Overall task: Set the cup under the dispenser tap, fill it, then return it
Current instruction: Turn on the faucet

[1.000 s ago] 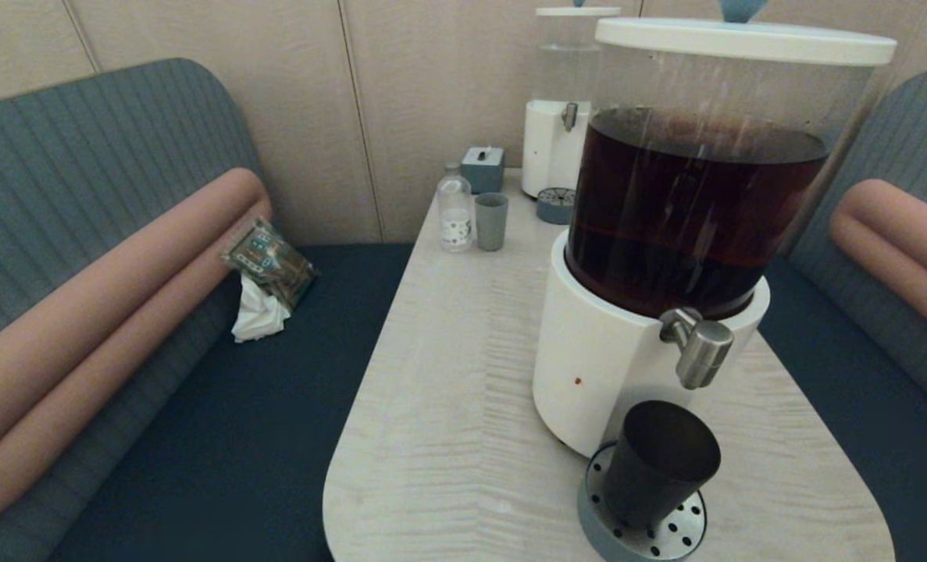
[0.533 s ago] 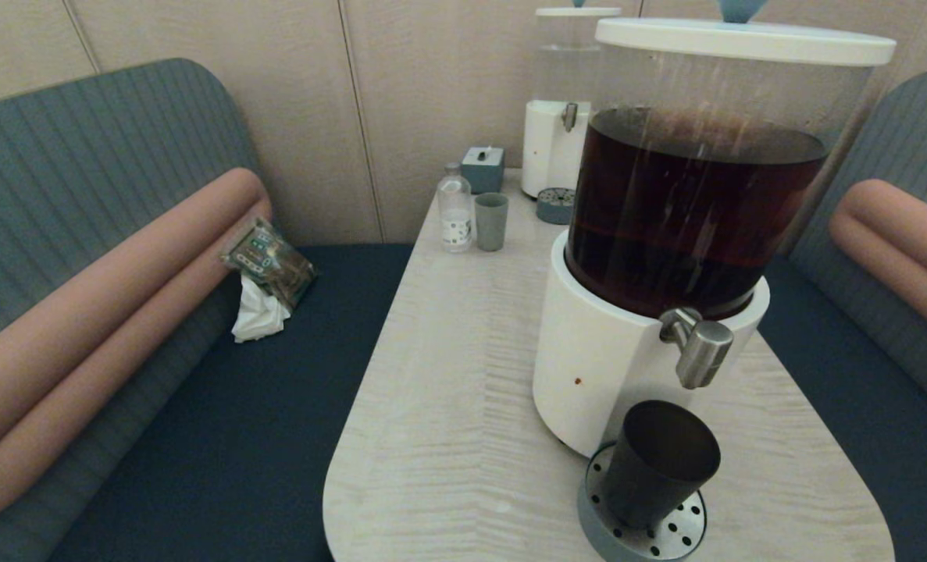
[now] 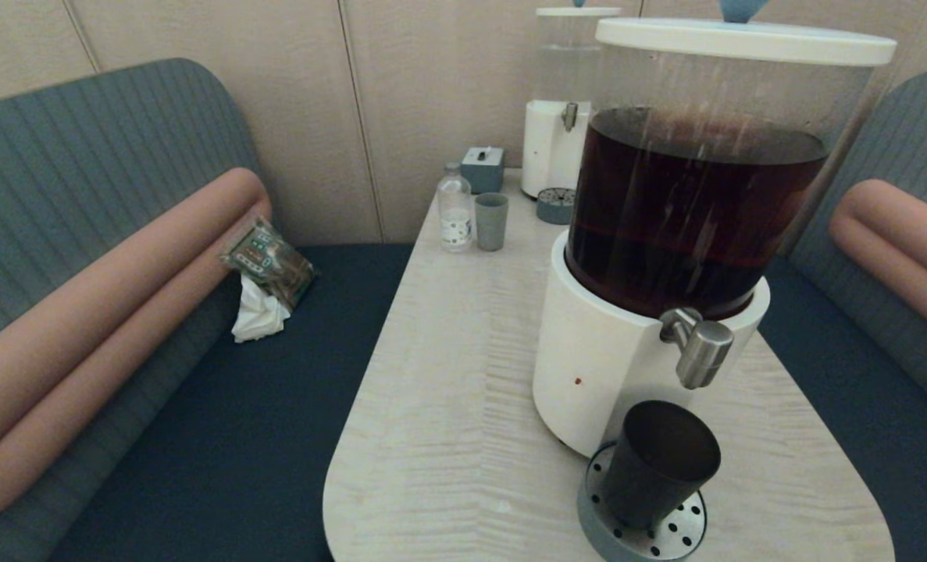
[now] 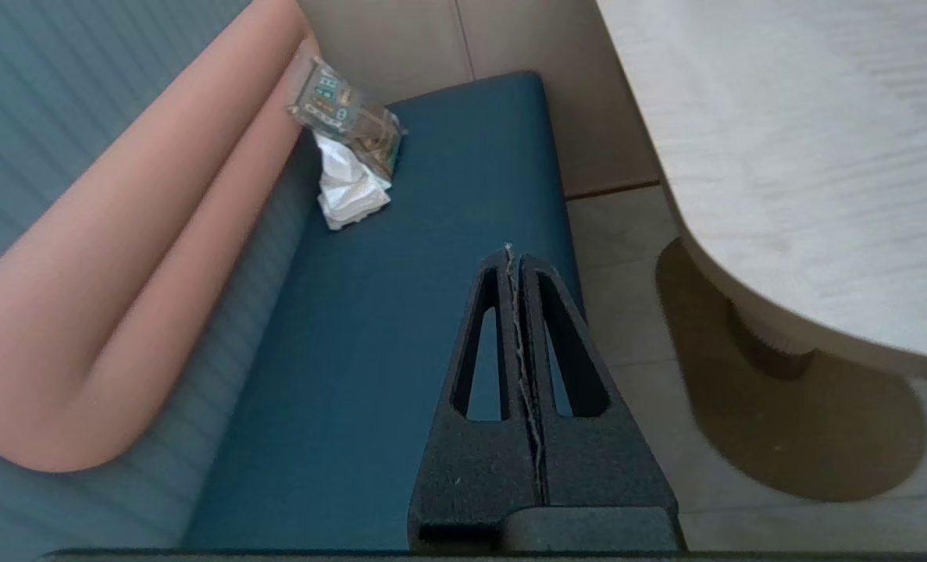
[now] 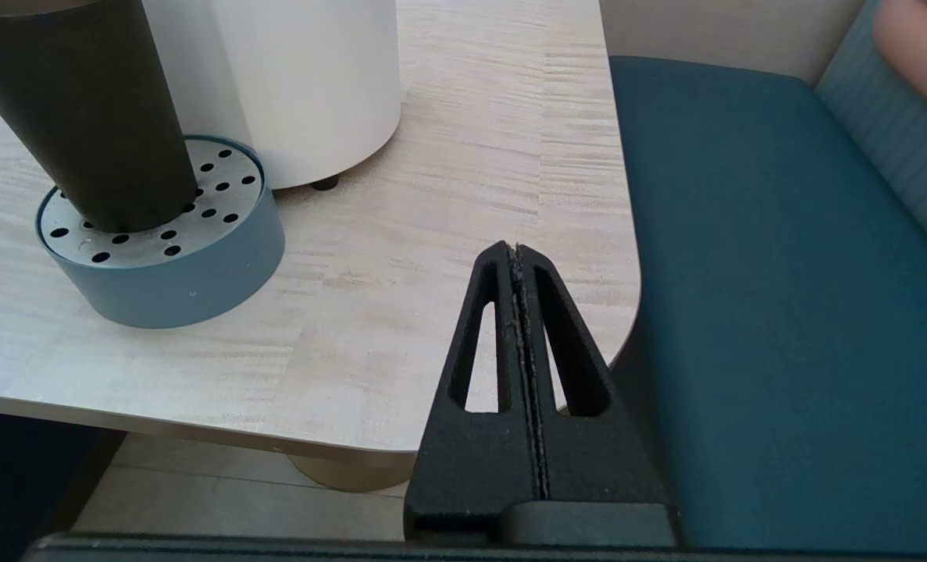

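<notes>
The black tapered cup (image 3: 657,462) stands upright on a round blue-grey drip tray (image 3: 641,529) with a perforated steel top, below the brushed-steel dispenser tap (image 3: 697,348). The tap juts from the white base (image 3: 596,367) of the big clear tank of dark brown liquid. In the right wrist view the cup (image 5: 80,109) and the drip tray (image 5: 174,273) sit beyond my right gripper (image 5: 516,248), which is shut and empty above the table's near right corner. My left gripper (image 4: 510,251) is shut and empty over the blue bench seat, left of the table. Neither gripper shows in the head view.
At the table's far end stand a smaller clear-liquid dispenser (image 3: 558,133), a grey-green cup (image 3: 491,222), a small bottle (image 3: 455,209) and a grey box (image 3: 483,168). A packet with crumpled tissue (image 3: 264,281) lies on the left bench. Benches flank the pale wooden table (image 3: 440,406).
</notes>
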Tool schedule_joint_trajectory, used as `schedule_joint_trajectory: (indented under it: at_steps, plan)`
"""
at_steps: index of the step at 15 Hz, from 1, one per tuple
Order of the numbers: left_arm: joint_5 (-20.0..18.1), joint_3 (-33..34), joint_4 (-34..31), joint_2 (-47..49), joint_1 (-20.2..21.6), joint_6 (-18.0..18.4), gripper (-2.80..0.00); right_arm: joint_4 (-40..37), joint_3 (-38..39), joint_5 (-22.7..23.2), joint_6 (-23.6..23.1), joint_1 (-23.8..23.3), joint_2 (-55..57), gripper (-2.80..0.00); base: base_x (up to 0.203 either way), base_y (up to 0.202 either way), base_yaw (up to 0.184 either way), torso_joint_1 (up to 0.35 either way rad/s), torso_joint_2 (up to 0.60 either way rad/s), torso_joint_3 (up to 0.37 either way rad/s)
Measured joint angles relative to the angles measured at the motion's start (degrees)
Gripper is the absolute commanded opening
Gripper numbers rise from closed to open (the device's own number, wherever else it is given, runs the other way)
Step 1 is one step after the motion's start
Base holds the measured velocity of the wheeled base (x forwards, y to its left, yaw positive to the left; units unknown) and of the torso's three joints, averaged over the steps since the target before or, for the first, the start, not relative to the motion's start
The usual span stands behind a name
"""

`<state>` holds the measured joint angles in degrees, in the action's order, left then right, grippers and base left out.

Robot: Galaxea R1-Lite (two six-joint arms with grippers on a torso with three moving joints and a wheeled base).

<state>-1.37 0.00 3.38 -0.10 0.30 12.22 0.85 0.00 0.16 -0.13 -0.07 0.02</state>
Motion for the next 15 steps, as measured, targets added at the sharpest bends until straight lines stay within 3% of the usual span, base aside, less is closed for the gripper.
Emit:
schedule_joint_trajectory:
  at_steps: [6,8,10,15]
  plan:
    - [0.05,-0.33,-1.8,0.0,-0.01,-1.63,-2.8,0.0,0.0,0.0,-0.02,-0.02,0.0,-2.8,0.0,0.0,0.0,0.0,0.0,0.0]
    - [0.02,-1.04,-4.03,0.0,-0.12,-4.34,-2.8,0.0,0.0,0.0,0.0,-0.02,0.0,-2.8,0.0,0.0,0.0,0.0,0.0,0.0]
    - [0.52,-0.74,-3.59,0.0,-0.15,-10.28,-2.8,0.02,0.0,0.0,0.06,-0.02,0.0,-2.8,0.0,0.0,0.0,0.0,0.0,0.0]
    - [0.61,-0.52,-3.51,0.0,-0.23,-11.92,-2.8,0.0,0.0,-0.02,0.13,-0.02,0.0,-2.8,0.0,0.0,0.0,0.0,0.0,0.0]
